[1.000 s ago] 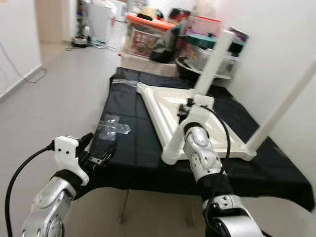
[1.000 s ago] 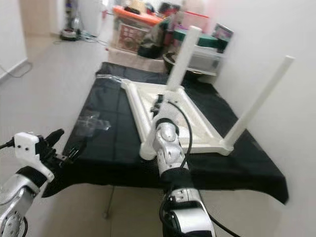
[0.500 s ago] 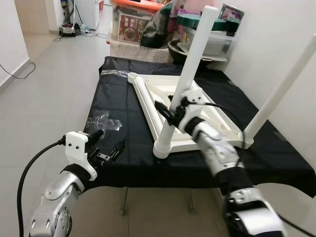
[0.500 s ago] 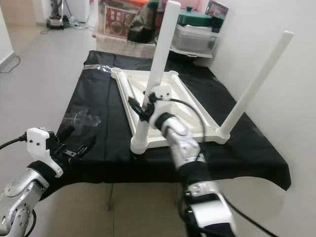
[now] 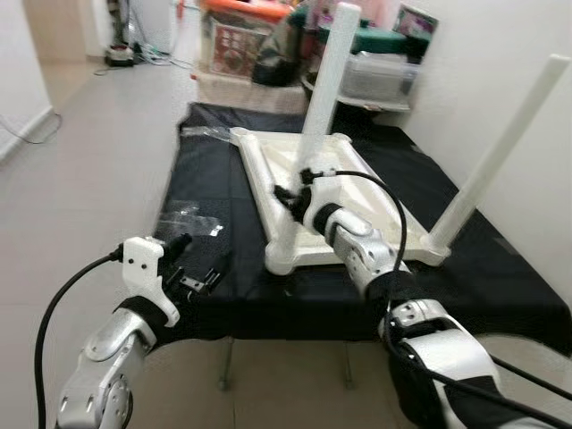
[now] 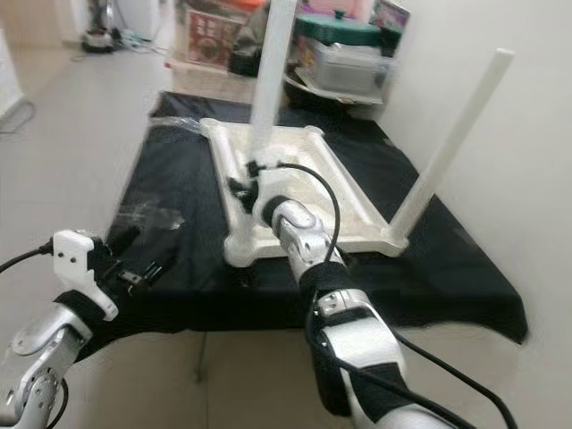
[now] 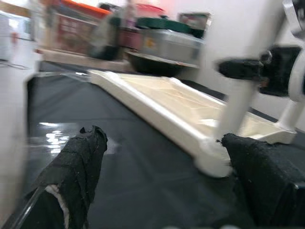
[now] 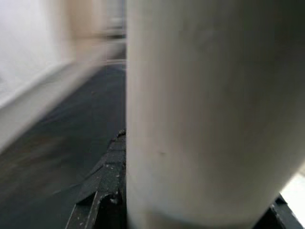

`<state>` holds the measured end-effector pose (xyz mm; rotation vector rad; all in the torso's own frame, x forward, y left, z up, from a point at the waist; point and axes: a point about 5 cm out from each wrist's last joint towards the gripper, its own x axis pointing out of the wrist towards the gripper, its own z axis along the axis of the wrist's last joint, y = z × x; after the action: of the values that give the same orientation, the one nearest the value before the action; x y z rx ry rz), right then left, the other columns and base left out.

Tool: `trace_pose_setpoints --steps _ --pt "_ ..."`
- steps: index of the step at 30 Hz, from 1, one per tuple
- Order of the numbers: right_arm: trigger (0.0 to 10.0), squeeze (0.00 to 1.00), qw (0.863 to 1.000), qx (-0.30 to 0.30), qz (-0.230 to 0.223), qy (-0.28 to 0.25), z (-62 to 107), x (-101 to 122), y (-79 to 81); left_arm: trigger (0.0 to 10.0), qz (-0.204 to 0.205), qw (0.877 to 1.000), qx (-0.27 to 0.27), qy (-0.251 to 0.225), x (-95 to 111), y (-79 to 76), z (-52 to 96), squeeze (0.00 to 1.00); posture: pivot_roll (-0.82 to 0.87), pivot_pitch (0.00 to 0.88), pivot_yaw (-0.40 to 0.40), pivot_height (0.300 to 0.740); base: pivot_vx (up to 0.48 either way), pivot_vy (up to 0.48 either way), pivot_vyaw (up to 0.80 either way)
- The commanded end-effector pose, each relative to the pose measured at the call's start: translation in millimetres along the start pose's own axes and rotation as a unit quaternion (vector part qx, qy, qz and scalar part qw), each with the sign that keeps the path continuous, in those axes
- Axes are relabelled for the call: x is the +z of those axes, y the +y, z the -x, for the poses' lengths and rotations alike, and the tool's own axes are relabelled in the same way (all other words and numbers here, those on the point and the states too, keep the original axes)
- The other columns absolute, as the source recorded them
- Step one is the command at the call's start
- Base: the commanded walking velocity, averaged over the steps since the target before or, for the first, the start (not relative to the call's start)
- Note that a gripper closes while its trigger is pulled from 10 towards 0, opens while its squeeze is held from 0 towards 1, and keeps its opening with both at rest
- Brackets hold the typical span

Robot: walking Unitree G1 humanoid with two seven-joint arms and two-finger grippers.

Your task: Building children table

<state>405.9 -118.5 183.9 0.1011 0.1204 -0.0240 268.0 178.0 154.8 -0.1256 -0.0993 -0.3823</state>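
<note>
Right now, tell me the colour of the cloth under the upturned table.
Black cloth; the left eye view shows it best.

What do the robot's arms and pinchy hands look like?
Both arms are shiny silver with black joints. The left gripper has a white boxy block behind two long black fingers, and a black cable loops from it. The right gripper also trails a black cable.

Black-draped table (image 5: 500, 295), upturned white children table (image 5: 357, 201), clear plastic wrap (image 5: 183, 217)

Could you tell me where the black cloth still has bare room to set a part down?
Bare black cloth runs between the white tabletop and the table's left edge, apart from a clear plastic bag. The bins stand beyond the far end.
</note>
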Motion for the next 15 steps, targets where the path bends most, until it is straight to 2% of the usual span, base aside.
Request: trace_pose_setpoints --steps 1,2,3,4,5,6,7,9,10,11,12,13,14,15 --pt "0.0 0.00 0.987 -0.142 -0.011 0.078 7.8 -38.0 -38.4 10.0 0.001 1.000 -0.005 0.001 -1.8 -3.8 0.4 0.00 0.19 0.000 -0.202 0.740 0.000 0.000 0.00" --pt "0.0 0.00 0.987 -0.142 -0.011 0.078 7.8 -38.0 -38.4 10.0 0.001 1.000 -0.005 0.001 -1.8 -3.8 0.4 0.00 0.19 0.000 -0.202 0.740 0.000 0.000 0.00" --pt "0.0 0.00 0.981 -0.173 -0.018 0.082 11.7 -43.7 -42.3 10.0 0.001 1.000 -0.006 0.001 -1.6 -3.9 0.7 0.00 0.19 0.000 -0.197 0.740 0.000 0.000 0.00" --pt "0.0 0.00 0.982 -0.167 -0.024 0.082 16.3 -47.6 -33.2 10.0 0.001 1.000 -0.005 0.000 -1.4 -3.9 0.8 0.00 0.19 0.000 -0.194 0.740 0.000 0.000 0.00" --pt "0.0 0.00 0.982 -0.167 -0.024 0.082 16.3 -47.6 -33.2 10.0 0.001 1.000 -0.005 0.000 -1.4 -3.9 0.8 0.00 0.19 0.000 -0.194 0.740 0.000 0.000 0.00" --pt "4.5 0.00 0.986 -0.142 -0.027 0.081 18.6 -48.9 -22.0 10.0 0.001 1.000 -0.005 0.000 -1.2 -3.9 0.7 0.00 0.19 0.000 -0.191 0.740 0.000 0.000 0.00" --pt "10.0 0.00 0.997 -0.063 -0.021 0.046 21.3 -40.0 -0.8 10.0 0.000 1.000 -0.006 0.001 -1.2 -3.8 0.8 0.00 0.18 0.000 -0.183 0.740 0.000 0.000 0.00" --pt "10.0 0.00 0.997 -0.063 -0.021 0.046 21.3 -40.0 -0.8 10.0 0.000 1.000 -0.006 0.001 -1.2 -3.8 0.8 0.00 0.18 0.000 -0.183 0.740 0.000 0.000 0.00" --pt "10.0 0.00 1.000 -0.005 -0.015 0.020 24.4 -33.1 14.1 10.0 0.000 1.000 -0.007 0.001 -1.3 -3.6 0.7 0.00 0.18 0.000 -0.185 0.740 0.000 0.000 0.00" --pt "10.0 0.30 0.999 0.035 -0.007 -0.015 26.4 -23.7 22.0 10.0 0.000 1.000 -0.008 0.002 -1.3 -3.6 0.4 0.00 0.18 0.000 -0.185 0.740 0.000 0.000 0.00" --pt "10.0 0.30 0.999 0.035 -0.007 -0.015 26.4 -23.7 22.0 10.0 0.000 1.000 -0.008 0.002 -1.3 -3.6 0.4 0.00 0.18 0.000 -0.185 0.740 0.000 0.000 0.00" --pt "10.0 1.00 0.997 0.068 -0.008 -0.033 25.0 -16.3 23.2 10.0 0.001 1.000 -0.009 0.001 -1.3 -3.9 -0.6 0.00 0.17 0.000 -0.188 0.740 0.000 0.000 0.00" --pt "10.0 0.00 0.990 0.130 -0.015 -0.046 23.1 -7.9 25.8 10.0 0.001 1.000 -0.009 0.000 -1.3 -3.9 -1.5 0.00 0.18 0.000 -0.182 0.740 0.000 0.000 0.00" --pt "10.0 0.00 0.990 0.130 -0.015 -0.046 23.1 -7.9 25.8 10.0 0.001 1.000 -0.009 0.000 -1.3 -3.9 -1.5 0.00 0.18 0.000 -0.182 0.740 0.000 0.000 0.00"
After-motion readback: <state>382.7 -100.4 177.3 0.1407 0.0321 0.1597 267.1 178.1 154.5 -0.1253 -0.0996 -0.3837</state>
